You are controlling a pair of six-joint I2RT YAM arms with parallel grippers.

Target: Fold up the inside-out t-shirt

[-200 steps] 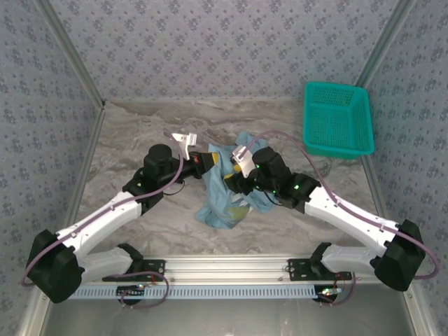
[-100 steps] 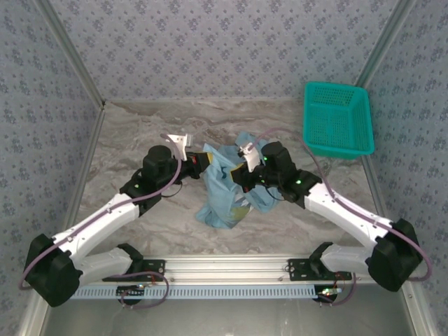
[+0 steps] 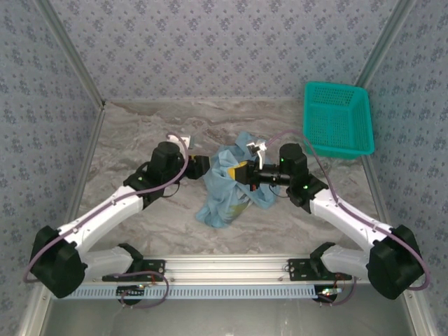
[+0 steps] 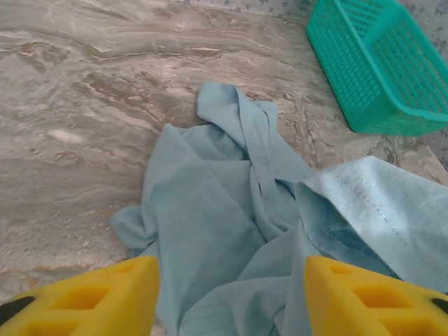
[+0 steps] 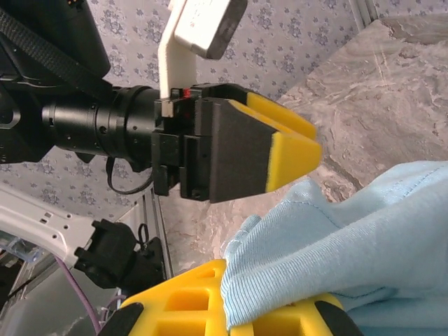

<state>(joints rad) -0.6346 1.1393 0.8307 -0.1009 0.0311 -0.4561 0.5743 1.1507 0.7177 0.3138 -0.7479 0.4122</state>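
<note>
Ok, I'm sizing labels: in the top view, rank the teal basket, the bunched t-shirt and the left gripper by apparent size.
1. teal basket and t-shirt: about alike, too close to rank; the cloth is partly hidden.
2. left gripper: clearly smallest.

Grey marbled table (image 3: 133, 133). Crumpled light blue t-shirt (image 3: 222, 204) lies mid-table — teal mesh basket (image 3: 337, 120) sits far right.

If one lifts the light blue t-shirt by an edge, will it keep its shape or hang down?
Probably floppy: the t-shirt lies crumpled in soft folds. It would likely sag, as it drapes over the right fingers.
</note>
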